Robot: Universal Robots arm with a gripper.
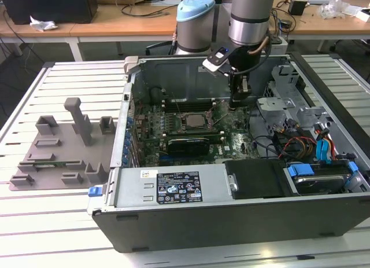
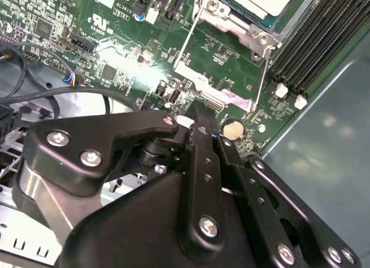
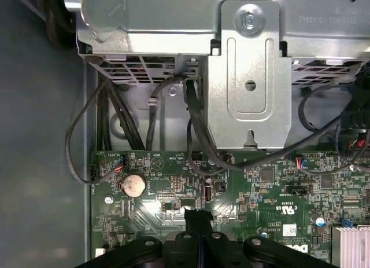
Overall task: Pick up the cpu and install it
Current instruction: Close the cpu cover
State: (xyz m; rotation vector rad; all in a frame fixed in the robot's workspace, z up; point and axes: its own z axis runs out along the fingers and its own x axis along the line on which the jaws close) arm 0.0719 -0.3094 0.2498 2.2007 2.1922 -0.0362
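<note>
Just beside the socket (image 2: 231,26), the gripper (image 2: 199,110) hangs low over the board (image 3: 260,204), its fingers pressed together and pinching nothing. The cpu (image 2: 261,0) lies in the socket, silvery top up. Placing looks done, but I cannot tell whether the frame is latched. Any next move calls for clearing the thin lever (image 2: 186,39) at the socket's edge.

Arm (image 1: 250,16) upright — gripper (image 3: 199,216) closed, downward
</note>
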